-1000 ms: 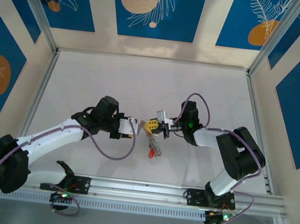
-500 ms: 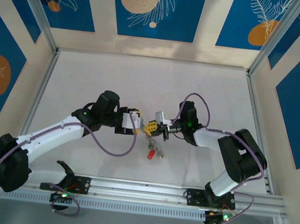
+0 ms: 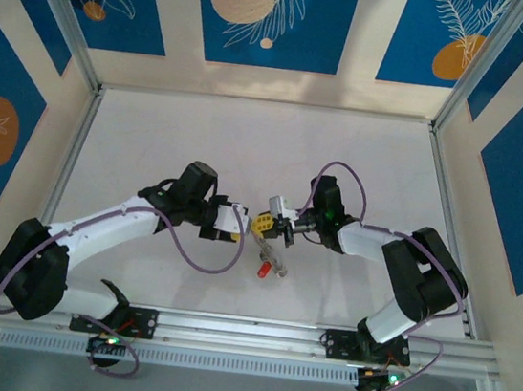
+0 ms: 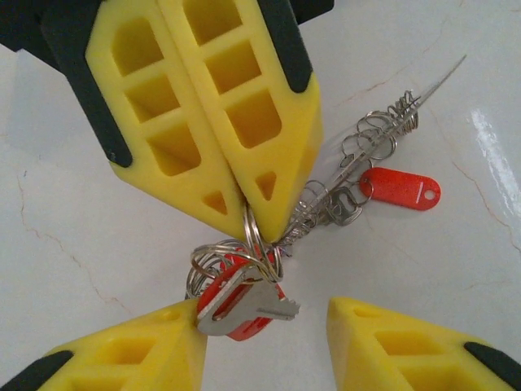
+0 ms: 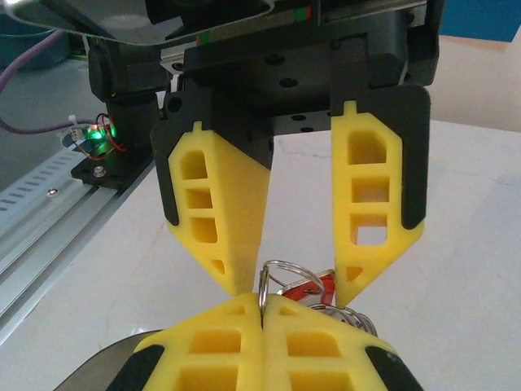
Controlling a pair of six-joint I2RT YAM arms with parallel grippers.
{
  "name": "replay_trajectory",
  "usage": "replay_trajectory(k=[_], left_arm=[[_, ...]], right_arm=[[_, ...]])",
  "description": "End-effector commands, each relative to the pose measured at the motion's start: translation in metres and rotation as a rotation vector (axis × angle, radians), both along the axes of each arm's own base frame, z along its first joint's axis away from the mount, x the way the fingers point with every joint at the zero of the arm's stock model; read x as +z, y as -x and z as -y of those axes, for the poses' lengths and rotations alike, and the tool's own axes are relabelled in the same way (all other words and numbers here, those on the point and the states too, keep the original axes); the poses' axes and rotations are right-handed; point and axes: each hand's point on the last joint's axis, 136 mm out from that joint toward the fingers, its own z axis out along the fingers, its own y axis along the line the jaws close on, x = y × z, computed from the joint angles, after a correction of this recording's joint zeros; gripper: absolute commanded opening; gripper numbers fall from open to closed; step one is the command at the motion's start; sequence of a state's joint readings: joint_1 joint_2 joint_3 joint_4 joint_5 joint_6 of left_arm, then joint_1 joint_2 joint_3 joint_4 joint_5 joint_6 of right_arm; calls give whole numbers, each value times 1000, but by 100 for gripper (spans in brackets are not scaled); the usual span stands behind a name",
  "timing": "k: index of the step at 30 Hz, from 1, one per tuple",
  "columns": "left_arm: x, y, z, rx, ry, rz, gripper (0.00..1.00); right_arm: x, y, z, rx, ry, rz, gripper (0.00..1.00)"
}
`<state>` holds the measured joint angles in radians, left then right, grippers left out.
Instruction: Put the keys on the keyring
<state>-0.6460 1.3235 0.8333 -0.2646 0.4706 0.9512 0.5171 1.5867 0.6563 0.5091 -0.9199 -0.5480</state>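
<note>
Item, one keyring (image 4: 383, 122): a thin silvery hoop, seen almost edge-on from my left wrist view and slanting up to the right, with small rings and a wire coil strung along it and a red tag (image 4: 400, 187) hanging near its middle. Its lower end is pinched in my right gripper (image 4: 256, 224), jaws closed flat on the wire. A silver key (image 4: 244, 305), backed by red plastic, dangles just beneath, between the parted fingers of my left gripper (image 4: 267, 314), which grips nothing. The right wrist view adds a ring loop standing out of the closed tips. The top view places everything mid-table (image 3: 200, 149), the hoop trailing toward the near edge.
</note>
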Motion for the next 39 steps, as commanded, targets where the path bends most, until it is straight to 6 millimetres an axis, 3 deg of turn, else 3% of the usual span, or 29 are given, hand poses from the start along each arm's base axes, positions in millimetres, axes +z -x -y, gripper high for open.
replay_trajectory(k=[1,4,8,13,15,30,34,37,39], left_arm=[[8,0,6,-24,44,5,41],[8,-1,7,-30,44,9,39],[3,-3,6,-26,31,9,25],[-5,-7,4,-3,9,3,14],[-6,-9,3,13,3,10,0],[-14,-36,-25,321,8,78,0],[-21,-31,-24,321,-7,57,1],[-26,-26,-18,319,-2,15,15],[-25,-22,-14,319,23,-9,30]], right_arm=[[13,0,-3,16,-19,35,0],[12,-1,-3,13,-16,33,0],[12,-3,-3,4,-14,31,0],[12,-5,0,-8,-14,24,0],[13,-6,1,-17,-17,22,0],[21,-33,9,-203,-72,-65,0],[22,-41,10,-269,-87,-105,0],[25,-44,11,-304,-110,-115,0],[25,-45,11,-313,-116,-118,0]])
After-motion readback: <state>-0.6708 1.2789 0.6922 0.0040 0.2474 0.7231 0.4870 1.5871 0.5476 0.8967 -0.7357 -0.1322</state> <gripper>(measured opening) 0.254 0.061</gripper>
